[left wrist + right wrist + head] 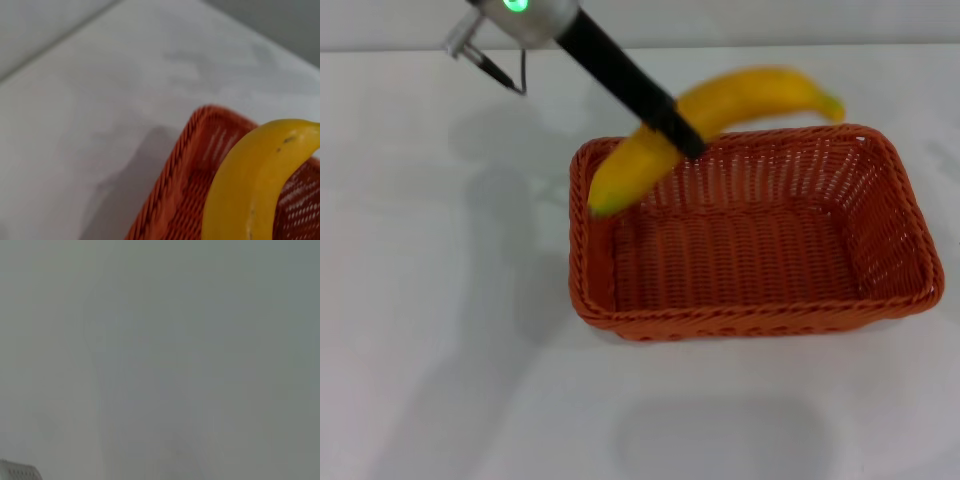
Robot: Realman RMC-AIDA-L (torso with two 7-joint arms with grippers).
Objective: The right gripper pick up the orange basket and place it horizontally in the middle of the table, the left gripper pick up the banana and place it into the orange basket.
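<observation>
The orange basket [750, 235] lies lengthwise across the middle of the white table [430, 300], with nothing on its floor. Above its far left rim hangs the yellow banana [640, 160], tilted, its lower end over the basket's left corner. My left gripper [682, 132] reaches in from the upper left with its black finger bar shut on the banana's middle. From the left wrist, the banana [250, 190] fills the near corner above the basket's rim [172, 170]. My right gripper is out of view; its wrist view shows only a grey blur.
Bare white tabletop surrounds the basket on the left and in front. A pale wall edge runs along the back of the table [720, 45].
</observation>
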